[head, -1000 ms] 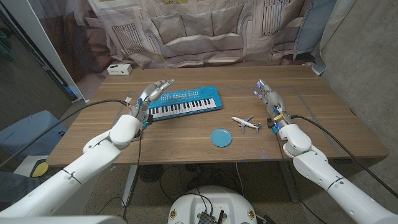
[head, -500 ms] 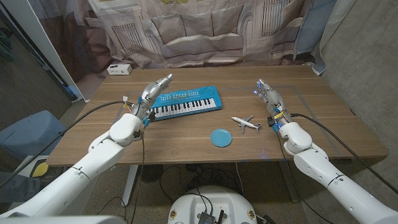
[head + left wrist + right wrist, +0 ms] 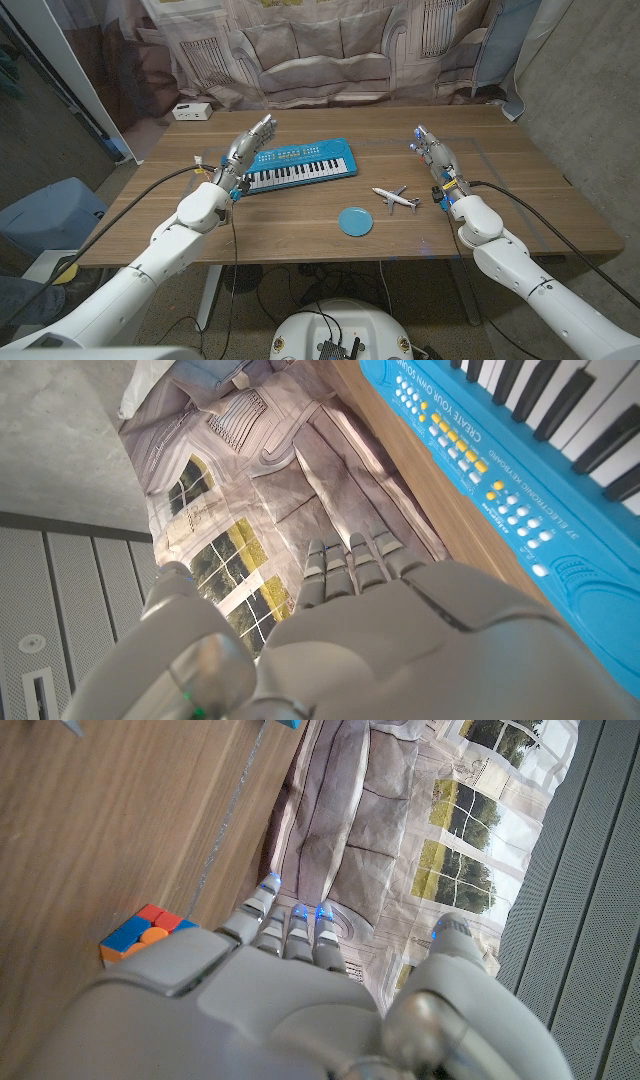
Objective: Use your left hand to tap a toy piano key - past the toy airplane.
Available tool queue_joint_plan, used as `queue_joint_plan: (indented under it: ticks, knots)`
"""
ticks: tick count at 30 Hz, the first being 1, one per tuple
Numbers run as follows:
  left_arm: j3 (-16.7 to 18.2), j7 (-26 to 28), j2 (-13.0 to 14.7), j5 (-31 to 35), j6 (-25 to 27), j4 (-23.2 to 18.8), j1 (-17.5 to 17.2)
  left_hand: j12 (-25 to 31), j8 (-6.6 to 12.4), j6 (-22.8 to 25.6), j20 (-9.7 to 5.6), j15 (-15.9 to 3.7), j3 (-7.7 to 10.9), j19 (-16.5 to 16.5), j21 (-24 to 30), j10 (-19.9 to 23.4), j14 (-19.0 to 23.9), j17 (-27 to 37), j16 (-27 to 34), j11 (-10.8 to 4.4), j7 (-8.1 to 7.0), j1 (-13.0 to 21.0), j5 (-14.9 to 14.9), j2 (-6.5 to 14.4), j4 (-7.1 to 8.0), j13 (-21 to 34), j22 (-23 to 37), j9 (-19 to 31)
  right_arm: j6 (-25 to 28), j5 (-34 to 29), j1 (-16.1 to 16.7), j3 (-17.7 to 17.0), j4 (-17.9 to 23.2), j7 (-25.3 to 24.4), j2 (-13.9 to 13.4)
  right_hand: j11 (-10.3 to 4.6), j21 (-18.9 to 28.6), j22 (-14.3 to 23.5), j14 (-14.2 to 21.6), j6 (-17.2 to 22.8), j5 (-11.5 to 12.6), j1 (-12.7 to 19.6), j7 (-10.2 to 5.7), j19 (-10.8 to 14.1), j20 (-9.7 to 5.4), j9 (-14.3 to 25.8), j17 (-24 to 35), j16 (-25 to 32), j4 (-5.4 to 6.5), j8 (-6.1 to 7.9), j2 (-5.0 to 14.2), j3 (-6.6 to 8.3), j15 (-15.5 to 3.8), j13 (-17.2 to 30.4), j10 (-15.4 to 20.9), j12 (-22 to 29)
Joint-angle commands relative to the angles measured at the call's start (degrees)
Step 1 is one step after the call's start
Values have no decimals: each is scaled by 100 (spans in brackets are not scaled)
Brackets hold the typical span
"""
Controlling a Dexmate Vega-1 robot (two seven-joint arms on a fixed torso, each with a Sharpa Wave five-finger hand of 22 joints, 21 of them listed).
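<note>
A blue toy piano (image 3: 298, 165) with black and white keys lies on the table behind the small white toy airplane (image 3: 396, 196). My left hand (image 3: 246, 147) hovers over the piano's left end, fingers apart and raised, holding nothing. Its back (image 3: 400, 640) shows in the left wrist view beside the piano's button panel (image 3: 500, 480). My right hand (image 3: 435, 157) stands at the right of the table, to the right of the airplane, fingers stretched out and empty; the right wrist view shows its back (image 3: 290, 990).
A blue round plate (image 3: 355, 221) lies near the front edge, left of the airplane. A white box (image 3: 191, 111) sits at the far left corner. A small coloured block (image 3: 142, 932) lies by my right hand. A printed backdrop (image 3: 330, 45) hangs behind the table.
My left hand has turned almost in place, its fingertips swinging toward the back of the table, with its fingers staying open. The right hand stays in place.
</note>
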State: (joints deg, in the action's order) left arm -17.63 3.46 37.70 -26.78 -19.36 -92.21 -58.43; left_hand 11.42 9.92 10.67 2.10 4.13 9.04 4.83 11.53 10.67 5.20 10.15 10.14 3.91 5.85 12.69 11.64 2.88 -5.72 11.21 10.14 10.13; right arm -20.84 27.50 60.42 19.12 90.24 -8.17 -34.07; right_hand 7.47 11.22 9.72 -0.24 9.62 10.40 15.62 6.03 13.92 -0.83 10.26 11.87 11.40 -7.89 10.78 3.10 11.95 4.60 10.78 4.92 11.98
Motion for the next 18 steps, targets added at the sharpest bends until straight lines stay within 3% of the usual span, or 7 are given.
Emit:
queue_joint_plan:
  ticks: [1,18]
  knots:
    - [-17,-112,-35,-300,-42,236,2,-56,-26,-303,-8,22,15,-179,-73,-252,-225,13,-26,-22,-8,51,-7,-18,-34,2,7,3,39,-37,-76,45,-36,31,-5,23,-12,10,-54,53,-9,8,0,-15,-3,26,27,-2,2,11,-47,-18,-3,9,-34,-8]
    - [-28,-61,-18,-292,-117,327,-69,-37,6,-473,-56,19,11,-276,-80,-352,-346,13,-5,-9,-16,47,-13,3,-33,0,6,3,101,-112,-152,130,-46,-23,48,27,-13,10,-53,61,-6,3,5,-15,0,26,26,2,5,11,-51,-27,-1,9,-24,-7]
